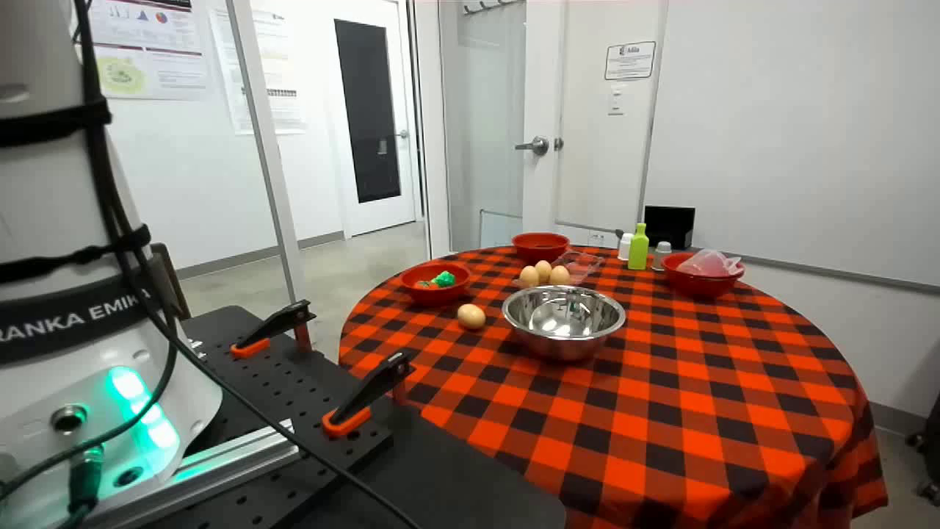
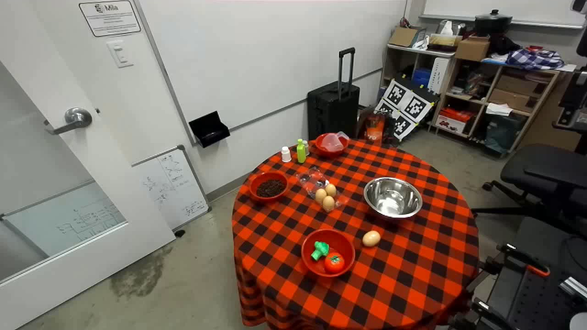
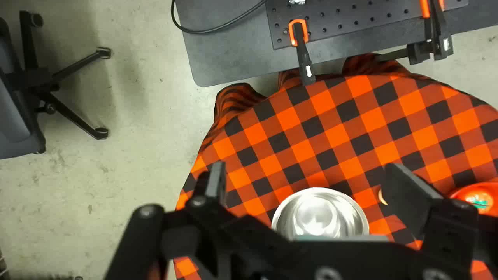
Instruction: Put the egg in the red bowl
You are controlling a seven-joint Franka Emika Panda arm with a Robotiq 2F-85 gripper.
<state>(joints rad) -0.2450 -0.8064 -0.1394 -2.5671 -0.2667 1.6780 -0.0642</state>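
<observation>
The egg point(image 1: 471, 317) lies alone on the checkered cloth between the steel bowl point(image 1: 564, 339) and the red bowl point(image 1: 435, 297). In an exterior view the egg point(image 2: 371, 238) lies beside the red bowl point(image 2: 340, 240), which holds a green toy broccoli and a toy tomato. My gripper point(image 3: 305, 171) shows at the right edge of the second exterior view and in the wrist view, high above the table, open and empty. The steel bowl point(image 3: 316, 214) shows between its fingers. Only a sliver of the egg point(image 3: 382, 196) shows; the right finger hides the rest. The red bowl point(image 3: 463, 190) is partly hidden at the right edge.
Three clustered eggs point(image 2: 327, 204) sit by a clear plastic carton point(image 2: 312, 178). Other red bowls hold dark bits point(image 2: 268, 198) and a clear cup point(image 2: 332, 142). A green bottle point(image 2: 301, 152) and white shakers stand at the back. Clamps point(image 1: 371, 393) edge the robot's black bench.
</observation>
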